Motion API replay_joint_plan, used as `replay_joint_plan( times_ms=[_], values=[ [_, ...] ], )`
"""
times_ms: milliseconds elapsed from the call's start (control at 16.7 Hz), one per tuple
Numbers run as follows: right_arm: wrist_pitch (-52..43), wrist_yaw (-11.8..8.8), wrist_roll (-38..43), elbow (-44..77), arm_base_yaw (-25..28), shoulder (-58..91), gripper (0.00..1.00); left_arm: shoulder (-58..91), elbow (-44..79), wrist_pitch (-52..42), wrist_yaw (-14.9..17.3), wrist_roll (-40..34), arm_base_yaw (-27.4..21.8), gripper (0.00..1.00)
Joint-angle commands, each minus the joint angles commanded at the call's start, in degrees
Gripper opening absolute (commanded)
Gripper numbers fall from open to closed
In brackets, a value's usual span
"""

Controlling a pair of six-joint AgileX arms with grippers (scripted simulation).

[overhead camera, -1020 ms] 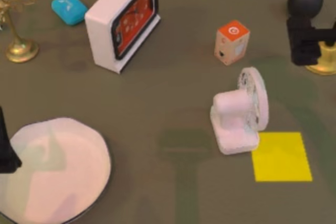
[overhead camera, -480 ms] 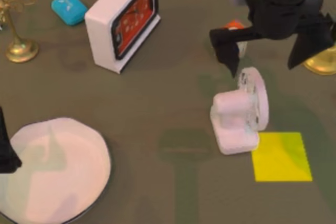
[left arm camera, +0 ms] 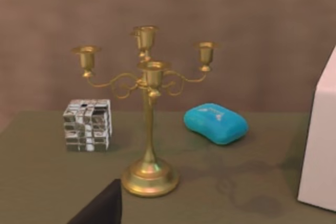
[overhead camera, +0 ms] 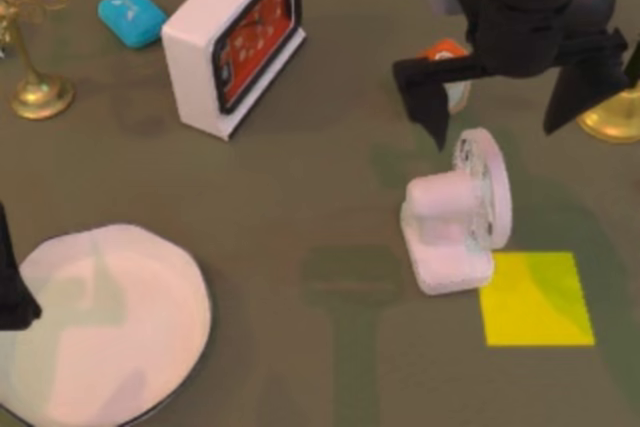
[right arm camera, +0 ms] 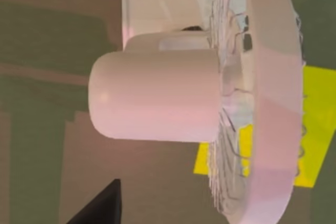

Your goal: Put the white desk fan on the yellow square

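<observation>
While the white desk fan (overhead camera: 455, 219) stands on the bench just left of the yellow square (overhead camera: 536, 298), its base corner touching or nearly touching the square's edge, you have not gripped it yet. Your right pincer (overhead camera: 500, 97) hangs above and behind the fan with its fingers spread wide, one toward the motor block side and one beyond the grille disc, likely so they can straddle the fan once lowered. The right wrist view looks down on the fan's motor block and grille, with yellow showing past the rim. Close behind sits a small orange-topped box (overhead camera: 447, 59), partly hidden under the arm; mind it as you descend. The white box clock (overhead camera: 234, 39), the gold candlestick (overhead camera: 32, 47), the blue case (overhead camera: 131, 15) and the big white disc (overhead camera: 105, 322) lie well apart. Your left pincer (overhead camera: 12, 287) is parked at the left edge; I cannot tell its state.
</observation>
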Motion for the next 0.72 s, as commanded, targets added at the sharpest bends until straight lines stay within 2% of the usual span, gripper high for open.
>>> replay_joint_plan(
  times_ms=[420, 720],
  values=[
    [10.38, 0.02, -0.07, -11.58, 0.14, -1.02, 1.00, 0.00, 0.00, 0.00, 0.00, 0.00, 0.00, 1.00],
    [11.68, 0.02, -0.05, -12.89, 0.16, -1.10, 1.00, 0.00, 0.00, 0.00, 0.00, 0.00, 0.00, 1.00]
  ],
)
